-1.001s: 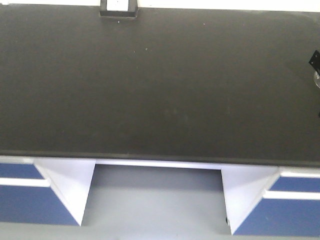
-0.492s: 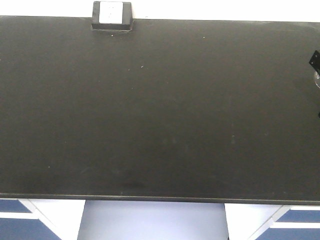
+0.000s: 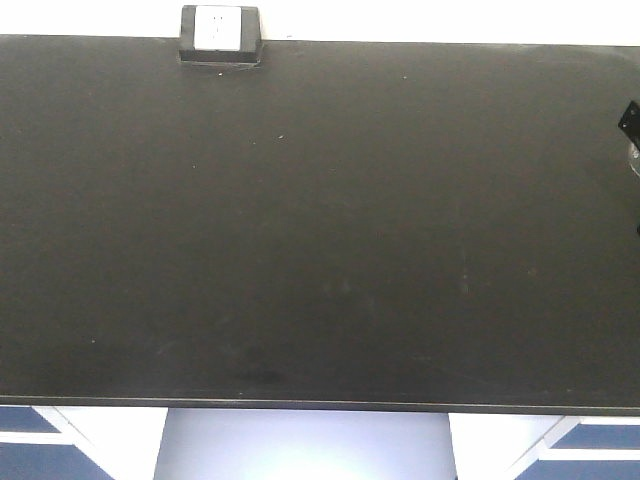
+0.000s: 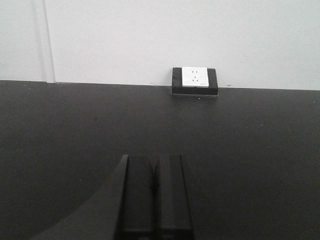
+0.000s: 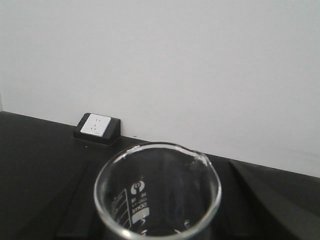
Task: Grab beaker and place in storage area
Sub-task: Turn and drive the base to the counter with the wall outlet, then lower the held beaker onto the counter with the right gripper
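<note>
The beaker, clear glass with a pour lip and white markings, fills the lower right wrist view, upright between my right gripper's dark fingers. My right gripper is shut on it above the storage area, a matte black bench top. In the front view only a black corner of that gripper and a glint of glass show at the far right edge. My left gripper is shut and empty, low over the bench top. The black box with the white socket face stands at the back edge.
A white wall rises right behind the bench. The socket box also shows in the left wrist view and in the right wrist view. Blue drawers and white cabinet sides flank a knee gap under the front edge.
The front view has closed in on the bench: the front edge and drawers slid down the frame and the socket box shifted left. The right gripper corner stays at the right edge.
</note>
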Tool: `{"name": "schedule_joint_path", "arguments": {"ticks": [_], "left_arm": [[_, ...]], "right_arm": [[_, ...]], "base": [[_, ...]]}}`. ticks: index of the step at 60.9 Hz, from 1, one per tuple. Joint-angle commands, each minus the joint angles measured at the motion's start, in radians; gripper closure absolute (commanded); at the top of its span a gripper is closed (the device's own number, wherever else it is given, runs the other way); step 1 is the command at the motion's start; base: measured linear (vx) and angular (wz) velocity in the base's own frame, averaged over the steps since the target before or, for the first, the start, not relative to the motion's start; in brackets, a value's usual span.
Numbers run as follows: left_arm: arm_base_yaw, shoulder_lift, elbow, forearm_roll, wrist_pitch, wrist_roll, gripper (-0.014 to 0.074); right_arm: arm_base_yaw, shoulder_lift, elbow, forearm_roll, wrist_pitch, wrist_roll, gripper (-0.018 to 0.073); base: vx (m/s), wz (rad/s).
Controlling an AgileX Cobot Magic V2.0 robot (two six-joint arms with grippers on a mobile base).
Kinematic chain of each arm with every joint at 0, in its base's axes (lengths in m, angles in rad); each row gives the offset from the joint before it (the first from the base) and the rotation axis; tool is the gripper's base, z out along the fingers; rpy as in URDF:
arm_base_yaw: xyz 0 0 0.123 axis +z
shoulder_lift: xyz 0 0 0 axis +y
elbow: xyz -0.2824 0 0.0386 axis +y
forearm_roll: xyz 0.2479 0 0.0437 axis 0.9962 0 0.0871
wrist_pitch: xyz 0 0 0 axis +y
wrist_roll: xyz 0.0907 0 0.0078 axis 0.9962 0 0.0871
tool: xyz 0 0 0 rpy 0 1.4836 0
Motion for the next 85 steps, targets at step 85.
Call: {"name": "schedule_joint_path", "arguments": {"ticks": [85], "left_arm": [[-0.008, -0.017, 0.022, -0.006, -0.08, -0.006, 0.0605]], "right_arm": [[-0.003, 1.158, -0.049, 0.783, -0.864, -1.331, 0.056]], "base": [[0.0, 0.0]]}}
